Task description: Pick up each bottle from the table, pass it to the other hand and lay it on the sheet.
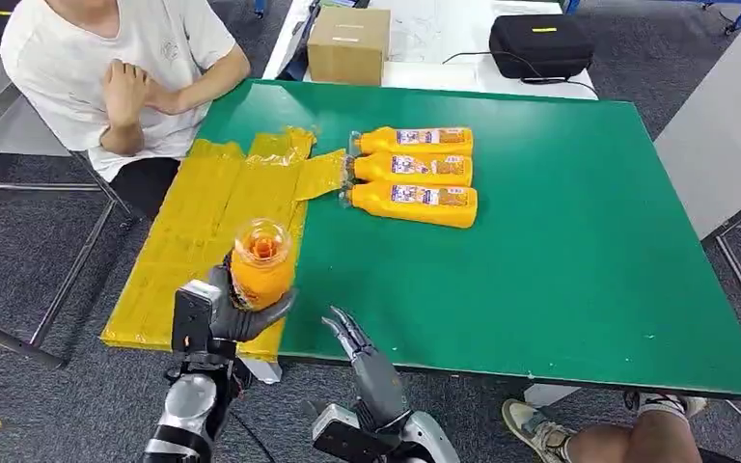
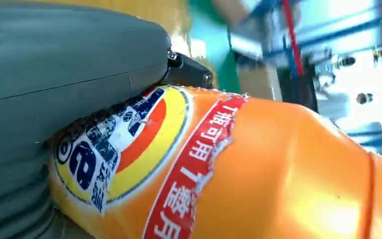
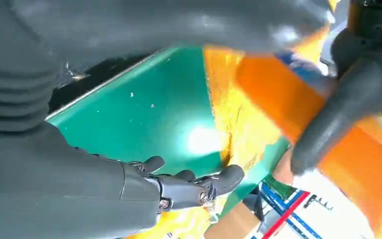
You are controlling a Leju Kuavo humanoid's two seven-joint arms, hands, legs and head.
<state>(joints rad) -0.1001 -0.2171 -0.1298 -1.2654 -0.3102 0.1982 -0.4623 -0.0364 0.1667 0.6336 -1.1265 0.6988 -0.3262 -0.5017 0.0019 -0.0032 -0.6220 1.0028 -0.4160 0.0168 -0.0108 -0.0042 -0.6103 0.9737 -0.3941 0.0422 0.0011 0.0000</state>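
The left hand (image 1: 227, 313) grips a smooth, probably heavy bottle (image 1: 260, 262) by its labelled body above the table's near edge, the right hand (image 1: 357, 340) loose and empty

Orange bottle (image 1: 261, 265) upright over yellow sheet (image 1: 198, 231), three bottles (image 1: 413, 176) lying on table

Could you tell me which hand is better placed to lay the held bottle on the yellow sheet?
Left. The left hand already grips the orange bottle above the yellow sheet; the right hand hangs empty beside it.
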